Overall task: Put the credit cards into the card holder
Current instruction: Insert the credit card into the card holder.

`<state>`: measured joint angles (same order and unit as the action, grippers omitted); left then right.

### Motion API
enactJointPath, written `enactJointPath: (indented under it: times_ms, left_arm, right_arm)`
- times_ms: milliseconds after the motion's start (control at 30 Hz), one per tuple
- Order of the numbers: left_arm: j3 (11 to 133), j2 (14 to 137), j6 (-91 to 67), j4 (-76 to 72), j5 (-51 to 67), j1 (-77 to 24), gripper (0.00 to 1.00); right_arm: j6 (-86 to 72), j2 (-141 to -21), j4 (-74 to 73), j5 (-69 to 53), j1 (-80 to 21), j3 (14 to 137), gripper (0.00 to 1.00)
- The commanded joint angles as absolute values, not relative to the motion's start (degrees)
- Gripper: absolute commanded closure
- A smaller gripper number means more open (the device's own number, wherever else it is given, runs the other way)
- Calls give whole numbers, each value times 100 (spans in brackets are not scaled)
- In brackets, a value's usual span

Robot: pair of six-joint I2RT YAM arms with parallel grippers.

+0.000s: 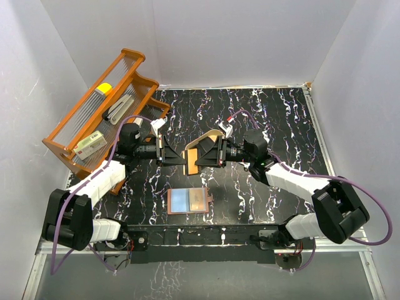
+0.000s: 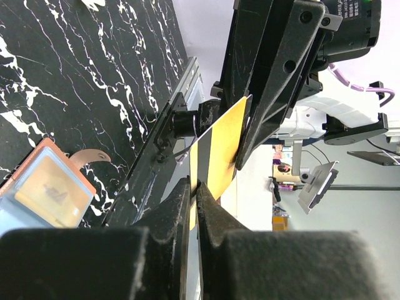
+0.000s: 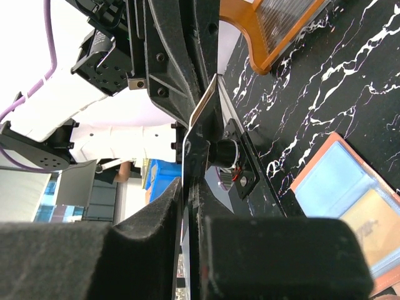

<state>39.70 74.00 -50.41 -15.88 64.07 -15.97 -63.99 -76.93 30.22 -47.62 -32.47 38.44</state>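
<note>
An orange credit card (image 1: 191, 161) with a dark stripe hangs on edge above the table's middle, gripped from both sides. My left gripper (image 1: 178, 154) is shut on its left end, and the left wrist view shows the card (image 2: 220, 153) pinched between the fingertips (image 2: 195, 185). My right gripper (image 1: 209, 154) is shut on the other end, where the card (image 3: 201, 128) shows edge-on. The card holder (image 1: 187, 200) lies open on the table nearer the arm bases, with a pale blue and an orange card under its clear pockets. It also shows in both wrist views (image 2: 47, 195) (image 3: 350, 203).
A large orange wire rack (image 1: 103, 115) with a few items leans at the back left. A tan oval tray (image 1: 212, 136) sits just behind the grippers. White walls close in the table.
</note>
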Motion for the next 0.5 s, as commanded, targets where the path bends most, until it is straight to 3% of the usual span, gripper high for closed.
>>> enactJointPath:
  times_ms: [0,467]
  left_arm:
    - [4119,7383,-4670,-1021,6152,-1573,99]
    - [3582,6893,-5802,-2205,6291,-1567,100]
  right_arm:
    - [-6482,-7374,3646,-5046,-3272,3912,96]
    - [-5890,-7336,2695,-4759,-3138,3782,100]
